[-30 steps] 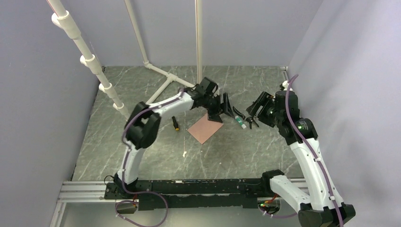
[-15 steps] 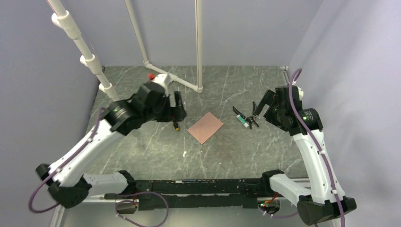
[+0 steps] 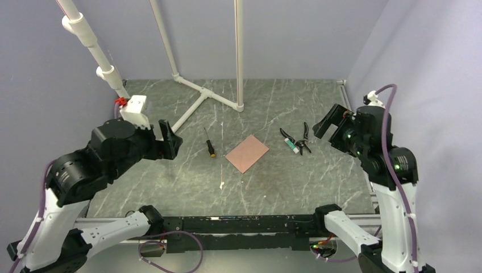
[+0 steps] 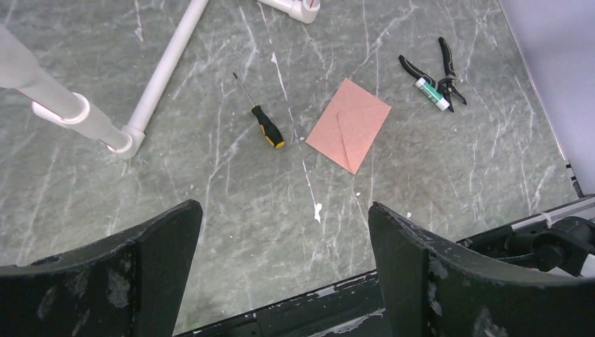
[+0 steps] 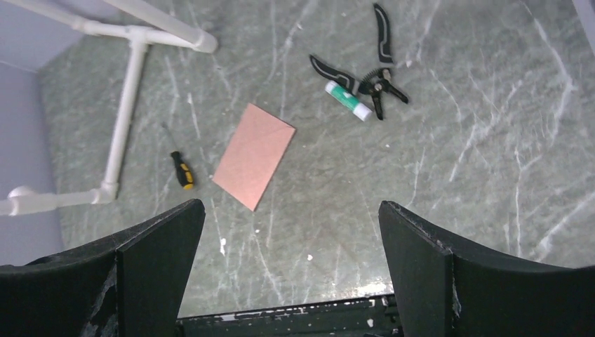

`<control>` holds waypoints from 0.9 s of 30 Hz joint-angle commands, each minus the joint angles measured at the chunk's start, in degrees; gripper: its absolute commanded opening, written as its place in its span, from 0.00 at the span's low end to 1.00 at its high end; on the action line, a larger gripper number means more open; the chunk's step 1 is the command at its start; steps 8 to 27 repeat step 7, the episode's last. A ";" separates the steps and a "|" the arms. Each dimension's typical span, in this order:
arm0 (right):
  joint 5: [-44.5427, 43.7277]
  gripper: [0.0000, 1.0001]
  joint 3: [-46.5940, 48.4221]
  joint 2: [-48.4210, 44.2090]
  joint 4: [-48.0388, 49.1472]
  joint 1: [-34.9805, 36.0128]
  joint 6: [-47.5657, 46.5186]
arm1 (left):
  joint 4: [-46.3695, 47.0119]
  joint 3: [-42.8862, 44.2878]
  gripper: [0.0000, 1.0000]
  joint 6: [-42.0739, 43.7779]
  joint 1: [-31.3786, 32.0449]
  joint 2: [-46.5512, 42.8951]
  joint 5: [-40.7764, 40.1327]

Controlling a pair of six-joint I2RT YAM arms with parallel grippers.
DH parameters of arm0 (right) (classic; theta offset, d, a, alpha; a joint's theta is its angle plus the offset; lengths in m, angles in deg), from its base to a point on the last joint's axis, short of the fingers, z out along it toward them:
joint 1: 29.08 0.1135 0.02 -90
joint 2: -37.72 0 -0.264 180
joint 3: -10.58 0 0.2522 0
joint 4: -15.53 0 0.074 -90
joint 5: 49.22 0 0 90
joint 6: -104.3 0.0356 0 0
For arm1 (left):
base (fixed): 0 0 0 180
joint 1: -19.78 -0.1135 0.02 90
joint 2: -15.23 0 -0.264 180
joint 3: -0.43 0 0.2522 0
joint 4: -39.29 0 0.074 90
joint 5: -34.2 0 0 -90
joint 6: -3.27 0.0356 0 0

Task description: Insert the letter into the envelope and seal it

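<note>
Lying flat mid-surface, the envelope [image 4: 349, 124] has its flap folded down; its contents cannot be seen. The left gripper [image 4: 281, 217] and right gripper [image 5: 291, 210] are cropped by the frame edge, jaws spread wide and holding nothing. The grey-green marbled surface [image 3: 170, 187] is ringed by lavender walls [image 3: 284, 40]. The glue stick [image 4: 431, 93] has a label too small to read.

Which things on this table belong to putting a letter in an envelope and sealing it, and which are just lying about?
For the job:
- envelope, flap folded down; no separate letter shows
- glue stick, perhaps for sealing

Lying about:
- screwdriver
- pliers
- white pipe frame
</note>
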 commanded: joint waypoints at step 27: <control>7.66 1.00 6.82 -5.72 0.63 -0.11 -6.56 | -2.67 2.65 0.93 2.41 0.23 -2.47 -4.30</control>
